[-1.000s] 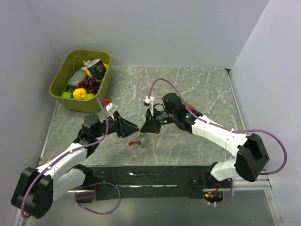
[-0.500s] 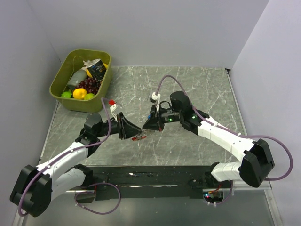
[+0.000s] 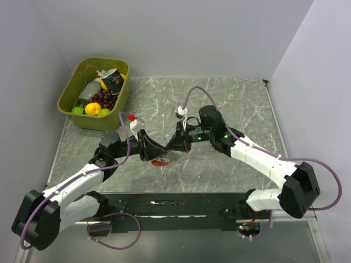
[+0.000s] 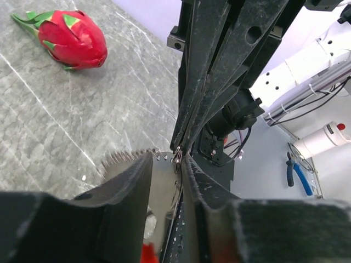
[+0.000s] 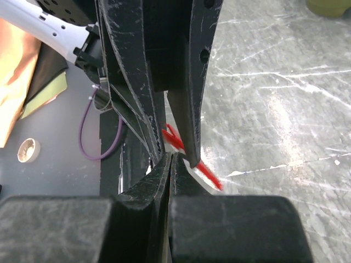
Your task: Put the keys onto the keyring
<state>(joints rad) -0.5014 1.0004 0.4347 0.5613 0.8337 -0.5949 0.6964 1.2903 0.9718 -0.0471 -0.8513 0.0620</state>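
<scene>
1. My right fingers [image 5: 169, 170] are pressed flat together with no gap. A thin silvery bit sits at their tips in the left wrist view. I can't tell if it is a key or a ring.
2. My left fingers [image 3: 158, 153] are narrow and are still closing on the keyring [image 3: 160, 162]. Its red clip pokes out below the tips, and thin metal runs along one finger.
3. The two sets meet tip to tip, almost touching, well above the middle of the surface [image 3: 236, 98], slightly left. The clip is well clear of the surface.
4. I see a small blue bit, likely the head of the keys, at my right fingers in the top view. The rest may be hidden or too small to make out.
5. Risk: the clip twists or slides out. My left fingers have not closed on it yet, so a sideways push from the right tips could lever it loose.
6. Risk: the tips collide. They are this close and each wrist view is mostly blocked by the other's fingers, so a misjudged approach is likely.
7. Risk: whatever the right tips hold drops. It is tiny, and snagging on the dangling metal could pull it free.
8. Further out, the red toy fruit [image 4: 77, 41] lies on the surface to the far right by my right arm. The green bin [image 3: 67, 94] of toy food is far left. Both are well apart from the work.
</scene>
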